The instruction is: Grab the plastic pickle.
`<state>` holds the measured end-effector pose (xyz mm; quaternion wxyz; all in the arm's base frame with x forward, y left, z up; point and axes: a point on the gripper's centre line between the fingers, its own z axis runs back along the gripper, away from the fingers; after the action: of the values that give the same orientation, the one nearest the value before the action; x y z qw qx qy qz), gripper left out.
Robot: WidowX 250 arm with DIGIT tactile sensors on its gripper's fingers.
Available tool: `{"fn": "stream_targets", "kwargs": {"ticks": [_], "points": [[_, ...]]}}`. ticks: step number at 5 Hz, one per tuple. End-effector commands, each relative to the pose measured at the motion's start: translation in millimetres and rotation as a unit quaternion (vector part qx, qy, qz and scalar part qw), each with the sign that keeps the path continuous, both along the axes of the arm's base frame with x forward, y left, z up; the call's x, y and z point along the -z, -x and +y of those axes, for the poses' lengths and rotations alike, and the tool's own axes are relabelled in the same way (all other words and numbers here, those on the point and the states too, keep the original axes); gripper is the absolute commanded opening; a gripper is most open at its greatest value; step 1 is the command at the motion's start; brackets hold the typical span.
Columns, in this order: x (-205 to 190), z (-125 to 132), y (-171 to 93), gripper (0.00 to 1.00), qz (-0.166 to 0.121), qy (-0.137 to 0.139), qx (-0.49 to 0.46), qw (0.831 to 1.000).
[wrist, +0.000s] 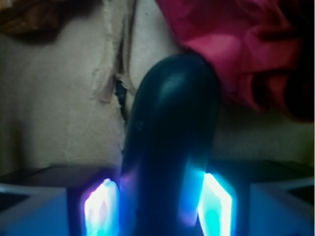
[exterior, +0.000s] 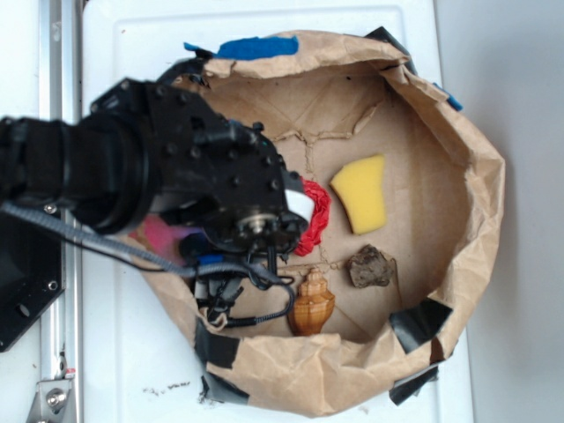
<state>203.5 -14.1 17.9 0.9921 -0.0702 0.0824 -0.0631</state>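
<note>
Wrist view gives you the plastic pickle dead centre: dark green, smooth, rounded end pointing away from the camera, standing up between the two glowing fingers. Both fingers press against its sides, so the gripper is pinching the pickle. Its far end sits just in front of a red cloth, over brown paper with a torn seam.

In the exterior view you can't see the pickle; the arm covers it. The gripper hangs over the left part of a paper bag tray on the white bench. Near it lie the red cloth, a yellow sponge, a brown rock and an orange-brown shell. Black tape patches the bag rim; blue tape is at the top.
</note>
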Motion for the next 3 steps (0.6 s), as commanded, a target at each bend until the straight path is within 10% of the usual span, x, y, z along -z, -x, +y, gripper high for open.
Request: {"fn": "stream_targets", "kwargs": {"ticks": [1,3], "points": [[-88,9,-38,0.0,-0.052,0.014,-0.103,0.993],[-127,9,-45,0.0,-0.082,0.012,-0.131,0.988]]}}
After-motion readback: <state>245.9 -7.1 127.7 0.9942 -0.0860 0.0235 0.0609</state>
